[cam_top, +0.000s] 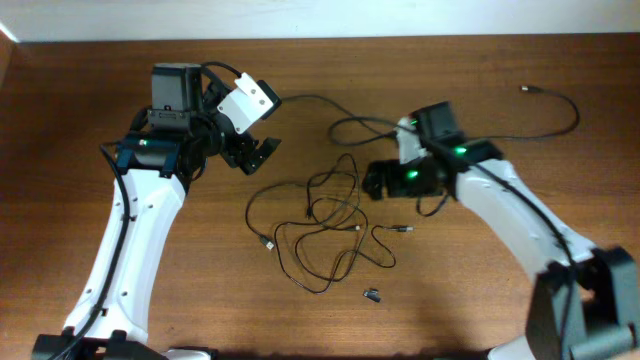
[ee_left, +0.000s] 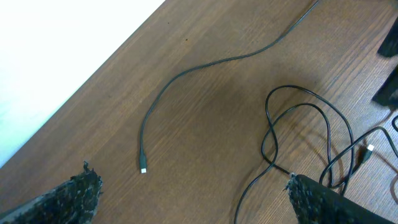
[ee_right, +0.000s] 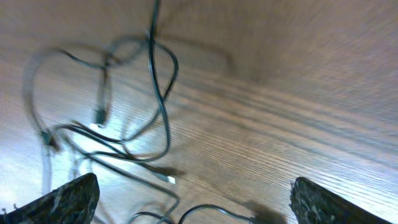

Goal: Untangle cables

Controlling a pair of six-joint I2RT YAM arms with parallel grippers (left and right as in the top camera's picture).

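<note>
The thin black cables (cam_top: 322, 215) lie in a loose tangle of loops on the wooden table between my two arms. One more strand (cam_top: 560, 105) curves off at the far right and ends in a small plug. My left gripper (cam_top: 252, 156) is open and empty, just left of and above the tangle. In the left wrist view (ee_left: 196, 202) a single cord with a metal-tipped plug (ee_left: 143, 168) lies between the fingers, with loops (ee_left: 311, 115) at right. My right gripper (cam_top: 370, 180) is open at the tangle's right edge. In the right wrist view (ee_right: 199, 205) blurred loops (ee_right: 155, 81) and a plug (ee_right: 170, 180) lie ahead.
A tiny dark stubby piece (cam_top: 371, 295) lies on the table below the tangle. The table's far edge meets a white wall (ee_left: 56, 56). Thicker black robot cabling (cam_top: 215, 80) hangs on the left arm.
</note>
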